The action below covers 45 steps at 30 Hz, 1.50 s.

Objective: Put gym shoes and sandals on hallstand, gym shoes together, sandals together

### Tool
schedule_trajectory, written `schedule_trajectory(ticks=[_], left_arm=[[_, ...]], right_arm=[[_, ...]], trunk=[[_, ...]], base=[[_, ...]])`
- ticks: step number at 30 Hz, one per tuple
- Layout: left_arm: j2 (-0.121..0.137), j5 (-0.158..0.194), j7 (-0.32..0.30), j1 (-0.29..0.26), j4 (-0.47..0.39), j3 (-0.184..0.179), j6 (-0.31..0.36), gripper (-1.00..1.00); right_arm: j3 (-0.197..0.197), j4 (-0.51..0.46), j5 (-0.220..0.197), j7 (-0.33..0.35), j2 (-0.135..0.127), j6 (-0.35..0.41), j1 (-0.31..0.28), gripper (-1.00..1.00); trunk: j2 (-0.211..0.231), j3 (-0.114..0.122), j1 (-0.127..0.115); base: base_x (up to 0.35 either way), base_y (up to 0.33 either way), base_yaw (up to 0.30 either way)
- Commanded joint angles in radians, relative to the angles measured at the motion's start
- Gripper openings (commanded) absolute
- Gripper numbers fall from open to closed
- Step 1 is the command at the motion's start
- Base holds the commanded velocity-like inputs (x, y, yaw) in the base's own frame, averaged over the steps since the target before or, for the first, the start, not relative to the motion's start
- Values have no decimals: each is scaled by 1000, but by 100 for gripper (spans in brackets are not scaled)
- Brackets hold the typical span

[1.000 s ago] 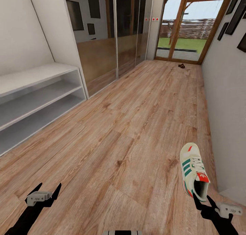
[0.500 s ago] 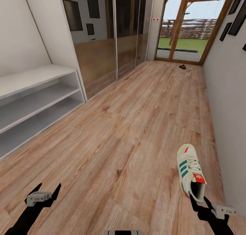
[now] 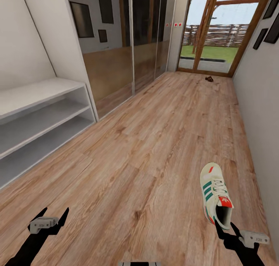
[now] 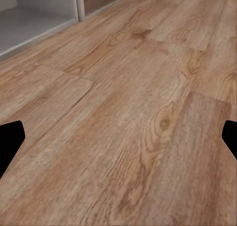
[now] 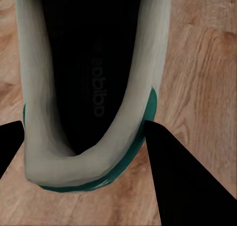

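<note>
The cream-white gym shoe with green stripes (image 3: 215, 194) is held by its heel in the right gripper (image 3: 224, 230), toe pointing away, above the brown wood-plank corridor floor (image 3: 155, 142). The left gripper (image 3: 49, 216) hangs spread and empty. The pale-grey shoe rack (image 3: 42, 115) stands at the left wall, well apart from the shoe.

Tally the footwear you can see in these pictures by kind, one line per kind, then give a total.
Gym shoes: 1, cream with green stripes, heel between the right gripper's fingers.
Dark items far down the floor: 1, too small to identify as sandals.
Total: 2
</note>
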Motion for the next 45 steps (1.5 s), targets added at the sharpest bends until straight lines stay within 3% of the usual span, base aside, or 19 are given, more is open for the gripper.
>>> schedule_trajectory(ticks=[1,15,45], left_arm=[[0,0,0,0,0,0,0,100],[-1,0,0,0,1,-1,-1,100],[-2,-1,0,0,3,-5,-2,100]], right_arm=[[0,0,-2,-1,0,0,0,-100],[0,0,-2,-1,0,-1,0,-100],[-1,0,-3,-1,0,-1,0,-100]], trunk=[[0,2,0],[0,23,0],[0,64,0]], base=[[324,102,0],[227,75,0],[15,5,0]])
